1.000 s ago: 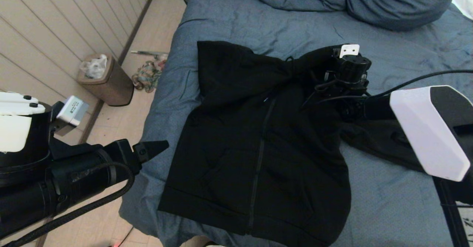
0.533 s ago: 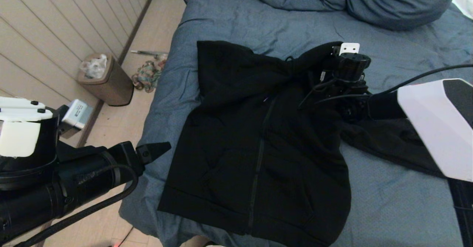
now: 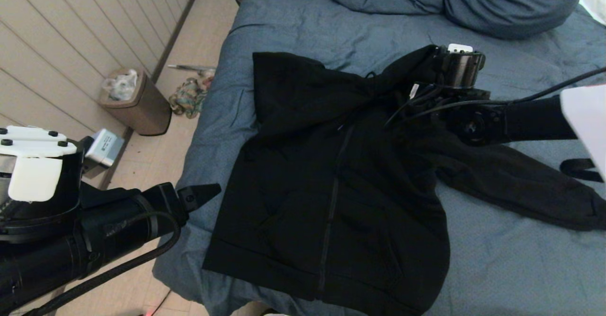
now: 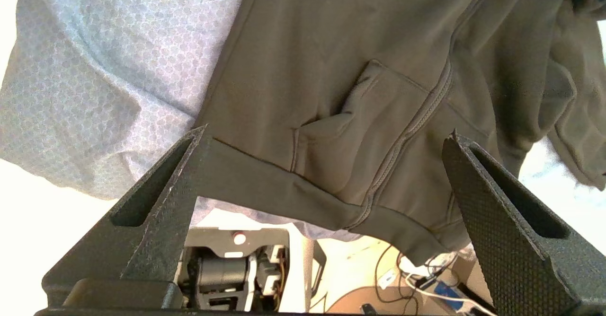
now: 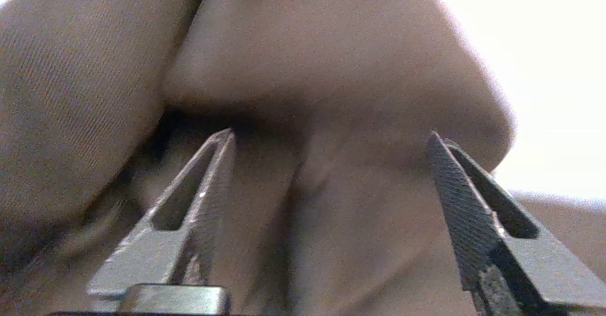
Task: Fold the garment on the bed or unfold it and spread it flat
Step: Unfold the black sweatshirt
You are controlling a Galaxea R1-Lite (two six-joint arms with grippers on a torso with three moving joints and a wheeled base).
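Right now the right gripper is down at the far right shoulder of the garment, close to the hood. Its two fingers stand wide apart, and nothing is pinched between them. Black cloth bulges up just in front of the tips, so I think it is done with that bit of cloth, or is lining up for a new bite. From across the room its tips are hidden behind its own wrist.

Over on the near left, the left gripper hangs off the side of the bed, near the bottom corner of the garment. Its fingers are wide apart too, and they touch nothing. Between them I can see the ribbed hem, the pocket and the zipper. It seems to be waiting there so it can grab the hem when its turn comes.

Lying on the blue cover, front side up, the garment has its zipper running down the middle. One sleeve sticks out to the right. The hood end is bunched up, which may be why the right gripper is working there.

Past the left edge of the bed, a small brown bin stands on the floor by the wall.
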